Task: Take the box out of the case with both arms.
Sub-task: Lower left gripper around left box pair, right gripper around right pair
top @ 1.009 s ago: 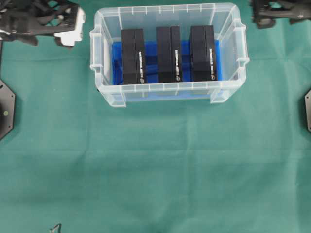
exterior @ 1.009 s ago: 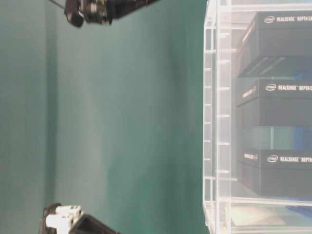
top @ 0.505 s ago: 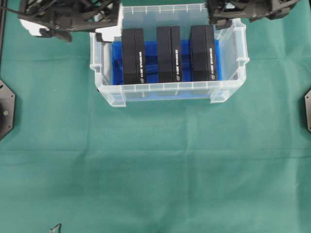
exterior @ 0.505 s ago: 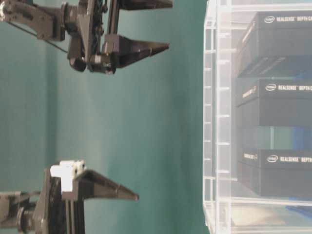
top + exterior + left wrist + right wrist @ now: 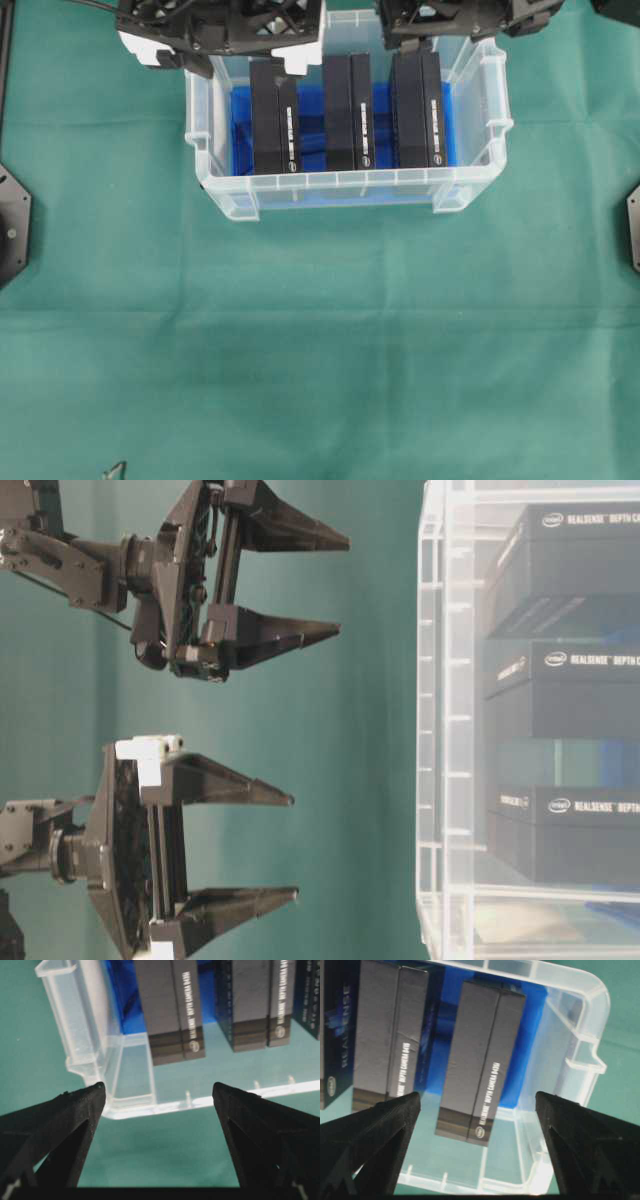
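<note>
Boxes (image 5: 274, 115) stand three abreast in the case (image 5: 350, 183) at 12 o'clock; approach step, nothing gripped; left gripper (image 5: 285, 845) and right gripper (image 5: 340, 585) both spread wide above; next, probably descend astride one box.

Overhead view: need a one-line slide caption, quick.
Both open pincers, left and right, over the case's far rim; three black boxes inside.
</note>
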Robot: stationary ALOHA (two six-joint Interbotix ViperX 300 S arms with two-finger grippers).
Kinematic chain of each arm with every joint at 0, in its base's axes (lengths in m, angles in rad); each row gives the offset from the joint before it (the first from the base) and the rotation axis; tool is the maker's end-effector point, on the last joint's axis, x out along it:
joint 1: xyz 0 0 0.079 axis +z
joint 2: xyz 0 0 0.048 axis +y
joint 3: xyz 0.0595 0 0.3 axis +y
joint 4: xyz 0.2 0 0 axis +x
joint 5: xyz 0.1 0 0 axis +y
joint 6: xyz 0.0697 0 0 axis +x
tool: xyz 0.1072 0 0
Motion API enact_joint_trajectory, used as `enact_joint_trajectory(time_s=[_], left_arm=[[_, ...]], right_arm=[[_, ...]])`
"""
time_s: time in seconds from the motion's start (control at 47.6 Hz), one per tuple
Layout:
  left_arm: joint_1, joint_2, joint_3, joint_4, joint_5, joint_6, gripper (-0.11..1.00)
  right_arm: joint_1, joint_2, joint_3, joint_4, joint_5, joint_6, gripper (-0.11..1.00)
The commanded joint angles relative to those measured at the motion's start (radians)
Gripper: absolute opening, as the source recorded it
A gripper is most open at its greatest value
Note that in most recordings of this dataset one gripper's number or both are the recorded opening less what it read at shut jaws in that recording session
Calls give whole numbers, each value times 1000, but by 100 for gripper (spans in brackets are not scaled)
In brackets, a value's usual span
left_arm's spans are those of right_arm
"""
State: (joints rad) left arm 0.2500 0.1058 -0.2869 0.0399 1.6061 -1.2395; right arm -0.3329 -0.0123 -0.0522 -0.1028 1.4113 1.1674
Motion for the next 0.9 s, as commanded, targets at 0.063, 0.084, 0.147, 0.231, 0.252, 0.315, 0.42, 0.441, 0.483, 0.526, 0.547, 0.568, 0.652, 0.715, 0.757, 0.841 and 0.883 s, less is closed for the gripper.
enact_joint_trajectory(time_s=[0.063,0.084,0.147,0.231,0.252,0.315,0.42,0.441,0.483,0.526,0.547,0.568,0.652,0.715,0.757,0.841,0.883], left_arm=[[-3,5,-48,5,-3,-5,84],[-3,8,-49,5,-3,-5,84],[-3,14,-55,6,-3,-9,84],[-3,26,-61,8,-3,-9,84],[-3,29,-63,8,-3,-11,84],[-6,38,-66,8,-3,-11,84],[-6,48,-74,9,-5,-11,84],[-6,49,-74,11,-5,-11,84],[-5,52,-77,12,-11,-11,84],[-5,52,-77,14,-14,-11,84],[-5,54,-75,12,-17,-11,84],[-5,55,-75,14,-20,-11,84],[-5,58,-77,12,-29,-11,84],[-5,61,-75,12,-31,-11,84],[-5,61,-74,12,-29,-11,84],[-3,60,-71,14,-31,-11,84],[-3,61,-72,15,-29,-11,84]], right_arm=[[6,-8,-28,-2,-3,0,93],[6,-6,-29,-2,-3,0,93],[9,-8,-28,-2,-2,0,93],[9,-6,-29,-2,-2,0,93],[11,-6,-29,-2,-2,0,93],[9,-8,-29,-2,-2,0,93],[11,-6,-29,-2,-2,0,93],[11,-6,-29,-2,-2,0,93],[11,-8,-29,-2,-3,0,93],[11,-8,-29,-2,-2,2,93],[11,-6,-29,-2,-2,0,93],[11,-6,-29,-2,-3,0,93],[11,-6,-29,-2,-2,0,93],[11,-6,-29,-2,-2,2,93],[11,-8,-28,-2,-2,0,93],[11,-6,-29,-2,-2,0,93],[11,-8,-28,-2,0,0,93]])
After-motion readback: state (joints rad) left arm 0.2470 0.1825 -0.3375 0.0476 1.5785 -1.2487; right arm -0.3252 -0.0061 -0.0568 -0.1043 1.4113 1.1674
